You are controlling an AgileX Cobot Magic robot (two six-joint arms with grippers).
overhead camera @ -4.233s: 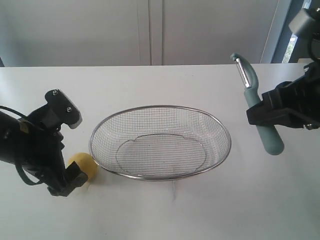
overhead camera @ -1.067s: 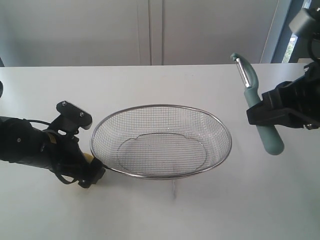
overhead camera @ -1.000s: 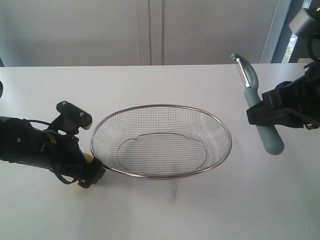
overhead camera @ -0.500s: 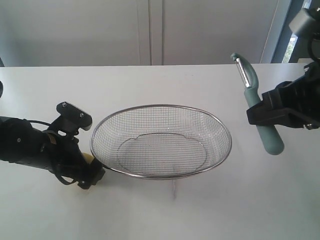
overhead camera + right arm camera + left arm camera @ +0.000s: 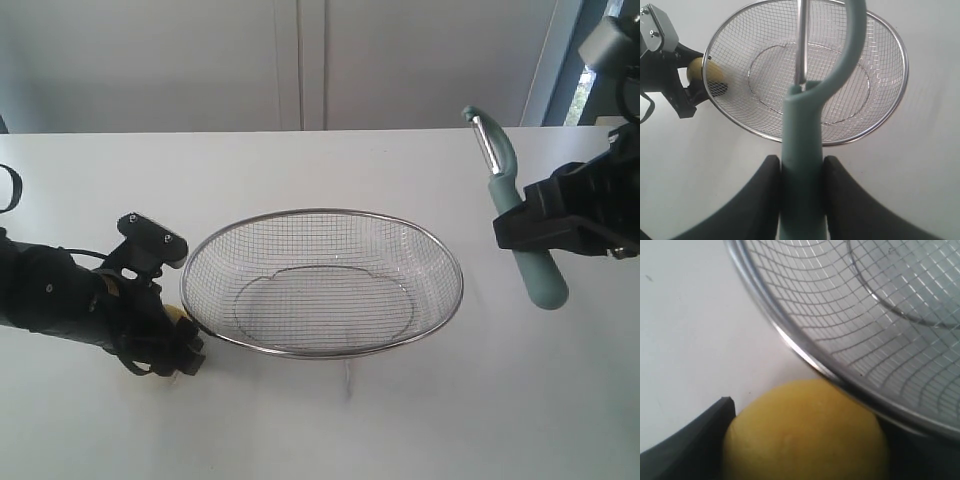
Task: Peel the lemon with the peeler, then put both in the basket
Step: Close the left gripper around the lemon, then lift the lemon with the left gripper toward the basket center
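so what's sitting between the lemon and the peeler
The basket: in the exterior view it spans the gap between the lemon at its left rim and the peeler held on the right.

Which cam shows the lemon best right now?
Left wrist view: the small round yellow lemon fills much of the frame, beside the wire-mesh basket's rim. Exterior shows only a yellow sliver; right wrist shows it small, partly hidden.
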